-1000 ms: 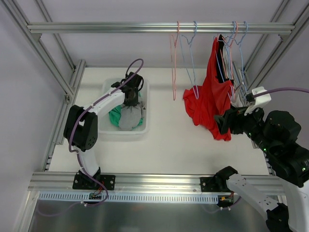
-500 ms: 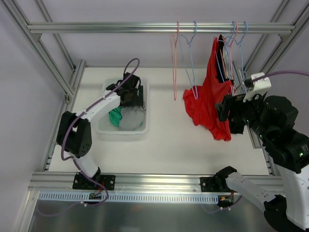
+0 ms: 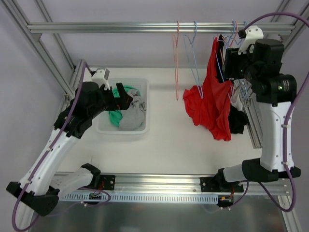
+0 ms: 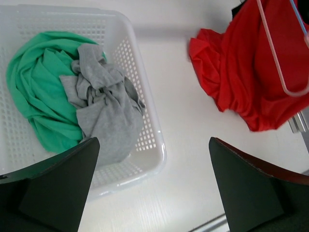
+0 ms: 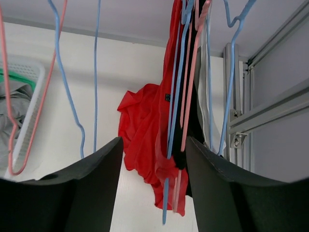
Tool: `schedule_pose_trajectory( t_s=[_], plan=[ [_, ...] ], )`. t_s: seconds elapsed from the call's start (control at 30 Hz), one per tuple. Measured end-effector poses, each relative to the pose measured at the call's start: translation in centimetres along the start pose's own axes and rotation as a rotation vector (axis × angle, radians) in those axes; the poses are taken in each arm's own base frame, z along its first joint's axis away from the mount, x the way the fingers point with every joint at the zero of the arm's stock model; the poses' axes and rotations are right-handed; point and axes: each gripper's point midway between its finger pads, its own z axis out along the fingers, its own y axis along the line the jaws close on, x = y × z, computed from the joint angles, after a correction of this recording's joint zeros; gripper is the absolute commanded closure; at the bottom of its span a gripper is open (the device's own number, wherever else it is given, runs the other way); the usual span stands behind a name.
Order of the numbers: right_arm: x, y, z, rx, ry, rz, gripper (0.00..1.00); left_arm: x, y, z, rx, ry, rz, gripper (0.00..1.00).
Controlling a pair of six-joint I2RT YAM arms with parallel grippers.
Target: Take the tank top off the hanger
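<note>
Left gripper (image 4: 153, 145): raised over the near corner of the white basket (image 4: 161, 150), jaws spread wide, nothing between them. The basket sits on the bench (image 3: 169, 140) and holds a green garment (image 4: 34, 96) with a grey garment (image 4: 108, 116) lying partly on top.

Mid rail (image 3: 120, 27): a bare pink hanger (image 3: 175, 63) and a bare blue hanger (image 3: 192, 63).

Red tank top (image 3: 212, 104): not off yet. Its top end is up in the hanger cluster (image 5: 176, 96) at the right end of the rail, and I can't tell which wire carries it. Its lower part is bunched on the bench.

A black garment (image 3: 236, 120) hangs just right of it.

Right gripper (image 5: 153, 145): up near the rail, right by the cluster, jaws partly apart. Red fabric and hanger wires line up with the gap. No contact visible.
</note>
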Motion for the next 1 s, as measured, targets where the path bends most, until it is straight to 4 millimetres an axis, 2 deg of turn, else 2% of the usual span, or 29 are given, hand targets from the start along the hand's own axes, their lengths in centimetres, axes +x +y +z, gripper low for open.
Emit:
schedule_pose_trajectory(
  t_s=[0.13,0.27,0.4,0.47,0.6,0.77,0.9,1.0],
  plan=[
    [1.2,-0.7,3.1,0.017,0.075,-0.004,0.46,1.9,-0.2,-3.1,0.073,-0.005,0.014,0.01],
    [2.3,-1.1,5.2,0.024,0.126,-0.008,0.50,4.2,0.5,-4.4,0.092,0.029,0.044,0.01],
    [2.6,-1.1,5.9,0.019,0.142,-0.005,0.64,6.0,1.3,-4.4,0.076,0.071,0.065,0.01],
    [2.6,-0.9,6.0,0.012,0.142,-0.004,0.68,6.9,1.7,-4.3,0.066,0.096,0.071,0.01],
    [2.5,-0.9,6.7,0.014,0.127,0.008,0.69,8.2,2.4,-4.0,0.049,0.139,0.082,0.01],
    [4.2,-1.1,8.6,0.041,0.166,0.026,0.69,8.2,2.4,-4.1,0.052,0.137,0.093,0.01],
    [4.4,-1.0,9.6,0.049,0.172,0.037,0.95,8.2,2.4,-4.1,0.052,0.139,0.094,0.01],
    [4.3,-0.6,9.7,0.048,0.167,0.051,1.00,8.3,2.4,-4.1,0.051,0.141,0.094,0.01]
  ],
)
